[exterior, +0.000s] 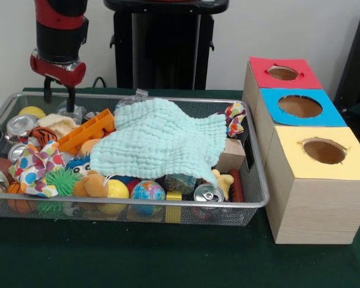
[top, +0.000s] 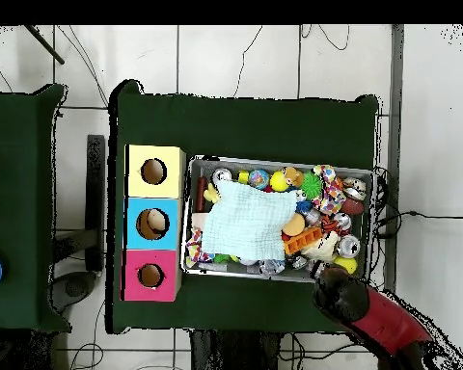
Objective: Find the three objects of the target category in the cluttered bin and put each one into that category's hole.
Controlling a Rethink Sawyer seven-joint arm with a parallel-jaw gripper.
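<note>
table: dark green cloth | carries: bin, three wooden boxes

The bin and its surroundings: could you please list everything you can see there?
Bin: one, silver mesh, on green table.
Cloth: one, pale mint, spread over the bin's middle.
Cans: several, silver, front rim and front-view left end.
Dotted cloths: two seen, white with coloured dots, one at each end of the bin.
Plastic film: one bundle seen, clear, back rim.
Globe ball: one, blue, front.
Orange block: one, beside the cloth.
Boxes: three, wooden, tops red, blue, yellow, beside the bin.
Gripper: one, black, open, over the bin's back corner.
</note>
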